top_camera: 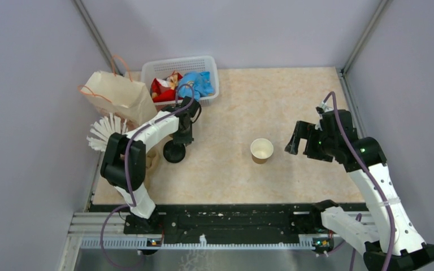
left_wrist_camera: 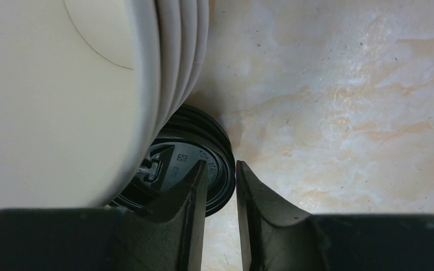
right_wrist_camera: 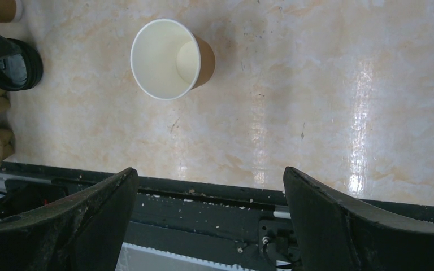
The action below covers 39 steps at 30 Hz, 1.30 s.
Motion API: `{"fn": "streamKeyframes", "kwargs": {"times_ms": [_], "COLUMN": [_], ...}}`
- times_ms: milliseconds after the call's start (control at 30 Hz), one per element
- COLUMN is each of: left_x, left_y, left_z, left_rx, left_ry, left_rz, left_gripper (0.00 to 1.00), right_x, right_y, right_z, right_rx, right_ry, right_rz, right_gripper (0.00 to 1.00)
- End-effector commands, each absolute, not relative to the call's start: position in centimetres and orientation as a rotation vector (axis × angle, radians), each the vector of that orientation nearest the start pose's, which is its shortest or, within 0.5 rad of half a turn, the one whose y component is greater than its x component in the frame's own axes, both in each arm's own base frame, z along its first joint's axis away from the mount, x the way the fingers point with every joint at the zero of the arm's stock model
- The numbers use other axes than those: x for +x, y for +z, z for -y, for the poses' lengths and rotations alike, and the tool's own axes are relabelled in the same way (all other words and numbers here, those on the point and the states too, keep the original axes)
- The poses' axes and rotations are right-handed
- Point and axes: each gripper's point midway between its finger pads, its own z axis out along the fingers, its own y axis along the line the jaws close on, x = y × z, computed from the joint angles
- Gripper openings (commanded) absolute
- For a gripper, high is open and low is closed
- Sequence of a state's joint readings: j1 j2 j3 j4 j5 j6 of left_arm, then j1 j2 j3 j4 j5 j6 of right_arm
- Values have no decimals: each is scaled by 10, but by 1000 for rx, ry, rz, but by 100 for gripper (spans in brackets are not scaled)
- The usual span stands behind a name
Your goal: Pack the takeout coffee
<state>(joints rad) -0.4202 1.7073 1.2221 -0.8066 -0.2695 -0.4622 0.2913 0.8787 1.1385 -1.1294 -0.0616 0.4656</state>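
Top view. A paper cup stands upright near mid-surface. It is brown outside and white inside, with its mouth open and no lid on it. The black lid lies well apart from it to the left, flat on the surface. The left gripper is down over the lid. The right gripper hangs just to the right of the cup without touching it. A paper bag lies at far left. Beside it is a white basket holding red and blue packets.

Left wrist. The left gripper shows its jaws drawn close, with only a narrow gap. One finger sits over the black lid and the other just outside its rim, so the lid's edge lies in the gap. I cannot tell whether they are pressing on it. A stack of cups fills the left of the view, with nested white rims right beside the lid.

Right wrist. The right gripper has its jaws spread wide with nothing between them. The paper cup is ahead, upright and uncapped. The black lid is at the left edge, partly behind a dark finger.
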Motion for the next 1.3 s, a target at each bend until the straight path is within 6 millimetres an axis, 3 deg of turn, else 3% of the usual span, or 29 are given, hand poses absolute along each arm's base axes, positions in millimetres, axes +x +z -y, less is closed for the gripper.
{"fn": "streamKeyframes", "kwargs": {"times_ms": [0,167,633,1067,1267], "left_x": [333,334,332,329,321], "left_y": [71,69,63,74,89], "left_z": [115,112,114,115,115], "left_rx": [-135,-140,-149,-157,-165], "left_ry": [169,195,189,177,163], "left_rz": [-2725,-2727,-2739,-2719,-2706], "left_gripper": [31,35,18,1,0], "right_x": [196,197,197,197,198], "right_y": [230,229,227,226,226], "right_z": [-88,-88,-89,-88,-88], "right_rx": [192,188,159,146,149], "right_ry": [410,409,408,400,396], "right_rz": [-2435,-2436,-2445,-2449,-2449], "right_gripper": [99,99,99,99,99]}}
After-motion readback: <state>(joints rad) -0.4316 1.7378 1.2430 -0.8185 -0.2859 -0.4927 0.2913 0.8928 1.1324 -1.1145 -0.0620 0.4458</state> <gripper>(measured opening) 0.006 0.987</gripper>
